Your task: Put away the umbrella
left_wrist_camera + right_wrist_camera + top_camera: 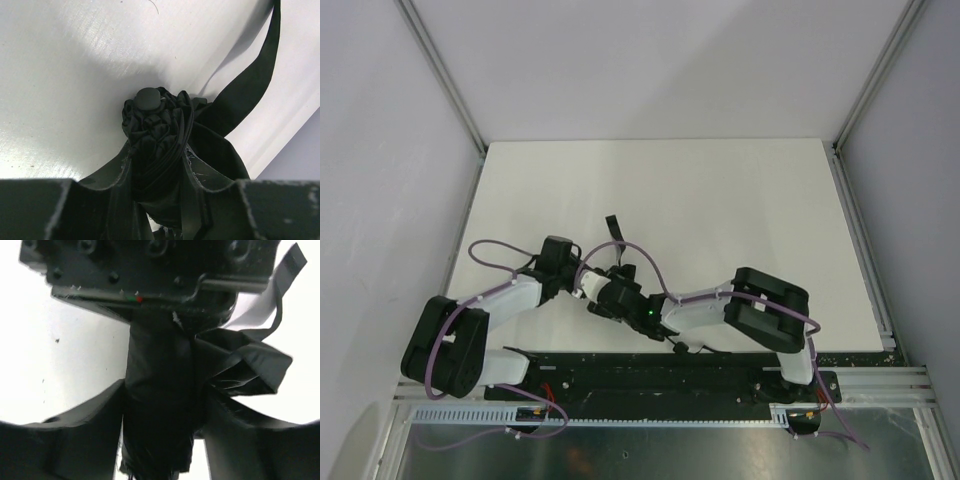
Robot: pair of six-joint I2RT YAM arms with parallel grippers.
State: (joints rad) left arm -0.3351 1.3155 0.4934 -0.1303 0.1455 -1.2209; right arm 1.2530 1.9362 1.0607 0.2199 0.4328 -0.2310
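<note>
Left pincer: closed on umbrella between its fingers.
Right pincer: astride it; grip cannot be told.
Handling: light, soft, slippery; stiff middle is to be gripped.

One umbrella is counted and taken as landmark; one flat strap is counted trailing from it on the far side; one round cap is counted at its end; two arms are counted, left arm to its left, right arm to its right; two grippers are counted, left gripper and right gripper, both at the umbrella; one white table is counted beneath it; one green light is counted just right of it; purple cables are seen on both arms, number not countable.
</note>
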